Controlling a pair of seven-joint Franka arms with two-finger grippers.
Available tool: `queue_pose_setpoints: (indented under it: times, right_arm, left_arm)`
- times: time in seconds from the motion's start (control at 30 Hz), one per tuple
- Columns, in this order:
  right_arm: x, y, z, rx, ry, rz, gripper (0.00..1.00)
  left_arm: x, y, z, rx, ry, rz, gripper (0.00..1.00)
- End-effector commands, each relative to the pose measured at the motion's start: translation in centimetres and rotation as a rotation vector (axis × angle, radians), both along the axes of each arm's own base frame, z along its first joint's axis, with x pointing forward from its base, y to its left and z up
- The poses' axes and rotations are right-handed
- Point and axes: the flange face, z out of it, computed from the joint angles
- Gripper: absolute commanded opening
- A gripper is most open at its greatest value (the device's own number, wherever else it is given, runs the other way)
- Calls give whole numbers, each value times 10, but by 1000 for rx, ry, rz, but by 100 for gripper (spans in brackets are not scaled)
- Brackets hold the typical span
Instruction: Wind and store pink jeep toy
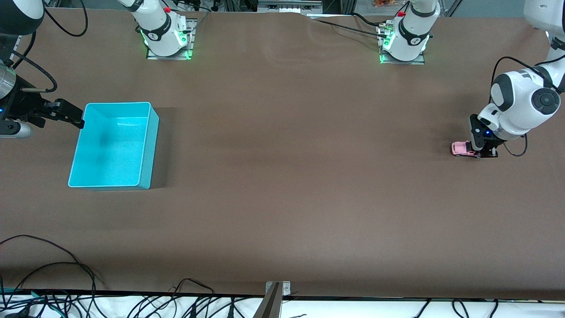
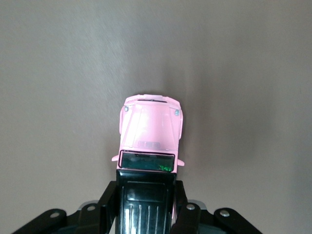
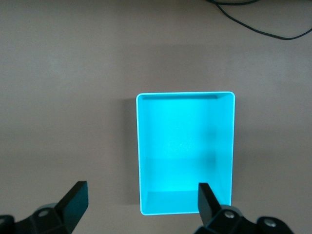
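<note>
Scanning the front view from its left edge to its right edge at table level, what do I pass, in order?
Right tool, open, at the bin's edge → turquoise bin → long stretch of bare brown table → pink jeep toy → left tool, shut on the jeep's rear.

Brown table (image 1: 282, 176), turquoise bin (image 1: 145, 150), pink jeep toy (image 1: 461, 148)

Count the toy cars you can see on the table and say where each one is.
1. The pink jeep toy sits on the brown table at the left arm's end, gripped at its black roof by the left gripper. The turquoise bin holds none.
</note>
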Motion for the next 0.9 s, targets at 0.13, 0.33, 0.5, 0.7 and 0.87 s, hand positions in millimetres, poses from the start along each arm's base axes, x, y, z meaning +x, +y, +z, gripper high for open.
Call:
queue_pose_setpoints:
  times: [0.13,0.33,0.5,0.7,0.87]
  right_arm:
    - [0,0,4,-4,-11,-6,100]
    - [0,0,4,-4,-11,-6,100]
    - [0,0,4,-4,-11,-7,100]
    - [0,0,5,-4,-12,-6,100]
    - [1,0,5,-4,-17,-7,100]
  left_arm:
    - [-16,21,-30,-24,66,-25,0]
    - [-14,22,-28,-23,60,-15,0]
    - [-16,25,-30,-48,52,42,0]
    - [-17,28,-30,-47,48,98,0]
    - [-20,30,-31,-48,59,148,0]
